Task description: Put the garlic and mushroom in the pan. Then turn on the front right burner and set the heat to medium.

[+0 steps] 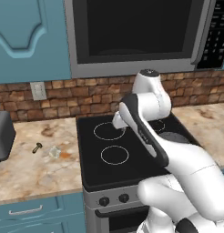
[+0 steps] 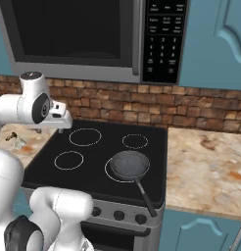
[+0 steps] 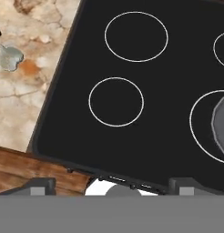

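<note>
four rings on black cooktop (image 2: 100,152) | marble counter (image 2: 205,169) | brick backsplash (image 2: 142,110)

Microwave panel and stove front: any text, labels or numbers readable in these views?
Microwave keypad: rows of small white marks on black, too small and blurred to read.
Stove knobs: no markings legible.
Cooktop: white burner circles, no text.
Wall outlet: no lettering.
Nothing readable.
</note>
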Robot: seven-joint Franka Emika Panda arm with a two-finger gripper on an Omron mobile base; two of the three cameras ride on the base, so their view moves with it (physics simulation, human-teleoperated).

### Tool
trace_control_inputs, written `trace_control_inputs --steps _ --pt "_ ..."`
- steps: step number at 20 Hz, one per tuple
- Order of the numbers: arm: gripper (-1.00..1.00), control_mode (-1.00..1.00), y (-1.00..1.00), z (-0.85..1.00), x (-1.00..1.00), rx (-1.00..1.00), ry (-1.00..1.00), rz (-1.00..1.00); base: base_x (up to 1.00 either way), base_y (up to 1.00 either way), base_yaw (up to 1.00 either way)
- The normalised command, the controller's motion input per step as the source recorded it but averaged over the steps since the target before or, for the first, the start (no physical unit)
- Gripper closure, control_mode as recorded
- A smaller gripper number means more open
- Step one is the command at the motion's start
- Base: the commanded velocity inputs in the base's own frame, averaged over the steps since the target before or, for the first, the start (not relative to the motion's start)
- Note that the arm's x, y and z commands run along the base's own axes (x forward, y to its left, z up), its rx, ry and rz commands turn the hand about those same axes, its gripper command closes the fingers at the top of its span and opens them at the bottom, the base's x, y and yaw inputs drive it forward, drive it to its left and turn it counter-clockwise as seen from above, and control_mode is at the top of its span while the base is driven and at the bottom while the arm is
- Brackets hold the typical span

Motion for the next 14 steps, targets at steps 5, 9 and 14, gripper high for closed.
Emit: trace_control_inputs --steps 5,9,14 --pt "-1.00 -1.00 1.00 -0.20 0.12 0.00 -0.10 0.00 0.00 0.00 0.00" --pt "-1.00 -1.00 0.91 -0.22 0.41 0.00 -0.11 -0.02 0.00 0.00 0.00" --pt "-1.00 -1.00 0.60 -0.19 0.71 -0.01 0.05 -0.08 0.00 0.00 0.00"
